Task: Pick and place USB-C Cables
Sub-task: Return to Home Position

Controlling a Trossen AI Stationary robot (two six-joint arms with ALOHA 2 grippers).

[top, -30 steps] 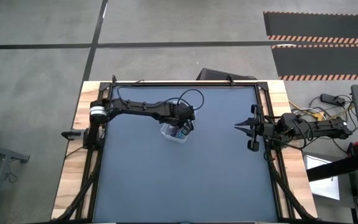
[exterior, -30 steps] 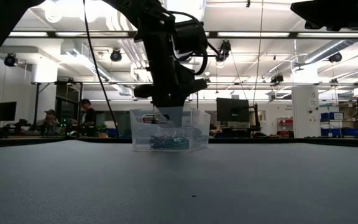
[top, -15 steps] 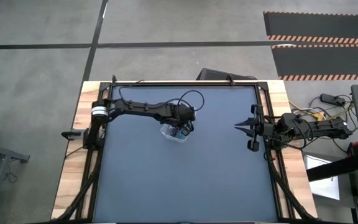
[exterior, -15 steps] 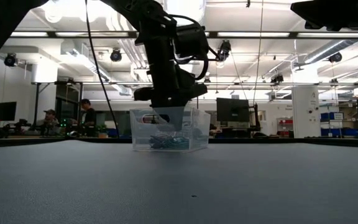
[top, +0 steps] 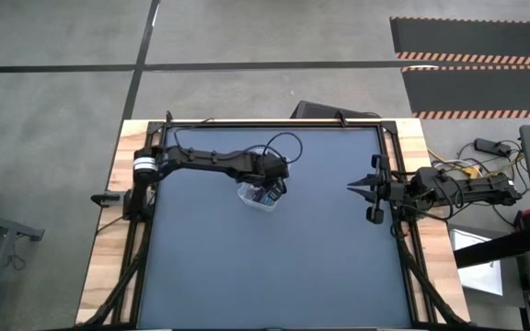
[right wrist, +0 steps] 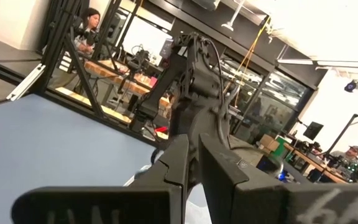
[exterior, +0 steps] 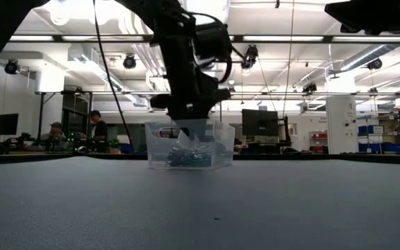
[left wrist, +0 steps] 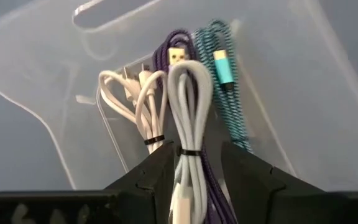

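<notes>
A small clear bin stands on the dark table, left of centre toward the far edge. Inside it lie a purple cable, a teal cable and two white bundles. My left gripper reaches down into the bin and is part open around the nearer white bundle, with the purple cable close beside it. My right gripper waits shut at the table's right edge, touching nothing. My left gripper straddles the white bundle near its black tie, one finger on each side, coming from above into the bin. The fingers lie across the bundle. Its looped end points away from the fingers. In the low view part of a bundle rises from the heap.
The bin's clear walls stand close around the left fingers. Wide bare table lies toward the near edge and between the two arms. A black frame rail runs along the far edge. People sit at desks in the room behind.
The left gripper has stayed over the bin with only a slight shift. In the low view the cables inside have moved: part of a bundle that lay flat in the heap now stands up under the fingers.
</notes>
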